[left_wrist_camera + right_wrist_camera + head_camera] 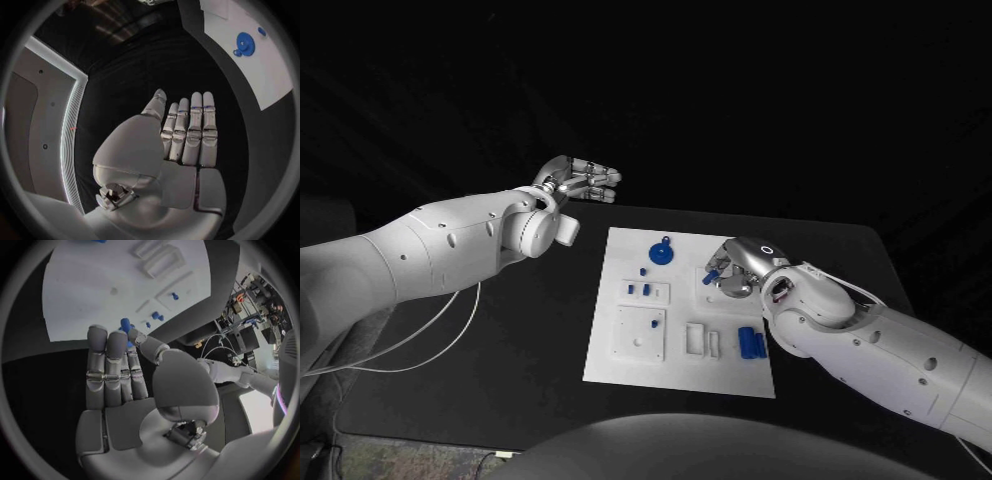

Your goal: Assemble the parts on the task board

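Only my right hand was over the black table [502, 350]. My right hand [736, 268] hovered above the right part of the white task board [625, 355], and it pinched a small blue part [714, 274] between the thumb and the fingertips. My left hand [581, 182] was well apart from the board, beyond its far left corner, with straight fingers [195, 132] close together, holding nothing. On the board lay a round blue part [662, 253] near the far edge and other small blue parts [751, 343] close to the near right corner.
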`<state>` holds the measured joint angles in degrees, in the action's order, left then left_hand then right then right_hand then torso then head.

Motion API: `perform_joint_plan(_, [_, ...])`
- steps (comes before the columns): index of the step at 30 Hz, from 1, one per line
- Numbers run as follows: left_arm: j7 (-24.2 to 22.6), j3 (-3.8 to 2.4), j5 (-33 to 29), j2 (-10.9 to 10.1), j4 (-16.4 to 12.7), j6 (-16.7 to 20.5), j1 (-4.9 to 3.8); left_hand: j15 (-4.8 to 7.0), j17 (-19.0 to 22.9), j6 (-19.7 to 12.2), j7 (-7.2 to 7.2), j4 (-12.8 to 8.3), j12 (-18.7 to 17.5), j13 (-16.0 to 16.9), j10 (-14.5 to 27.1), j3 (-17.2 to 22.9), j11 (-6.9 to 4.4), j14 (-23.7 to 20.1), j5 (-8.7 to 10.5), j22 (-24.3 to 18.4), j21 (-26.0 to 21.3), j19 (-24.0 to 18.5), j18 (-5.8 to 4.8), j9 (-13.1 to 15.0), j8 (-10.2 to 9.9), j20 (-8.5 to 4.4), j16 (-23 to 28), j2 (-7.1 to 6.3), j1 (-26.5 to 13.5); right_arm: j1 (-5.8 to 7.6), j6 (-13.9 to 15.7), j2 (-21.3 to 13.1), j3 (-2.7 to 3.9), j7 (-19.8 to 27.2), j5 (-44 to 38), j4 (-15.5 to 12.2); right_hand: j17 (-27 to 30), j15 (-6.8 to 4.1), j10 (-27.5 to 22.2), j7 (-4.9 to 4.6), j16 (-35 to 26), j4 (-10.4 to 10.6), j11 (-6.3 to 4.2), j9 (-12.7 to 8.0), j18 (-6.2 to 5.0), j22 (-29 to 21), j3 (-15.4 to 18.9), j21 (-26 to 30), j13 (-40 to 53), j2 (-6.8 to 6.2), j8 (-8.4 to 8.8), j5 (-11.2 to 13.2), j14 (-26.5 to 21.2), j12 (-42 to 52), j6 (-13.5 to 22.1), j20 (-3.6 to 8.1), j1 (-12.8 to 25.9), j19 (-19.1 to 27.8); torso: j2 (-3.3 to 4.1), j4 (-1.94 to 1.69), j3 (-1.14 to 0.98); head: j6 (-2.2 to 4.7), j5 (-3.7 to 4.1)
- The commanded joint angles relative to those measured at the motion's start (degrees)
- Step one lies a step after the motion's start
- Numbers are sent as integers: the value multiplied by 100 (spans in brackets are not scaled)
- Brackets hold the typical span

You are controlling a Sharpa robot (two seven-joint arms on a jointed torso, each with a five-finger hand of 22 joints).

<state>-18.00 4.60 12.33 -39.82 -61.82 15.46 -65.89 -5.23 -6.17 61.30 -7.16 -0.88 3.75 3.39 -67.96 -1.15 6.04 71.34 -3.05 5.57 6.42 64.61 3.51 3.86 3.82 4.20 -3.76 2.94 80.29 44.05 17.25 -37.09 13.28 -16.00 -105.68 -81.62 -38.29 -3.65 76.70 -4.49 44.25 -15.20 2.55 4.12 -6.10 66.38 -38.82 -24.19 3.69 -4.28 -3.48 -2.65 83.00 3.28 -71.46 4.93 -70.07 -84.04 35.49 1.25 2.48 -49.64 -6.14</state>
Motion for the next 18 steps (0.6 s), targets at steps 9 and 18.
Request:
perform_joint_plan(9, [-31, -5, 22, 32, -29, -75, -9, 6, -12, -10, -6, 50, -32, -3, 28, 21, 6, -45, -37, -12, 17, 0, 24, 5, -10, 13, 13, 57, -12, 11, -166, 348, -9, 81, -79, -353, -13, -38, 199, -5, -47, -23, -147, 16, -17, 29, 17, -9, 4, 57, -21, -17, -1, 19, -47, 50, 18, -166, 16, -22, 6, -1, -32])
perform_joint_plan(18, [-18, -5, 23, 74, -63, -87, -9, 6, -12, -10, -6, 50, -32, -3, 28, 21, 6, -45, -37, -12, 17, 0, 24, 5, -10, 13, 13, 57, -12, 10, -179, 792, -233, 193, -210, -331, -18, -38, 198, -5, -59, -35, -146, 17, -22, 46, 13, 24, 5, 65, -21, -19, 2, 19, -43, 50, 16, -174, 15, -23, 8, -36, -103])
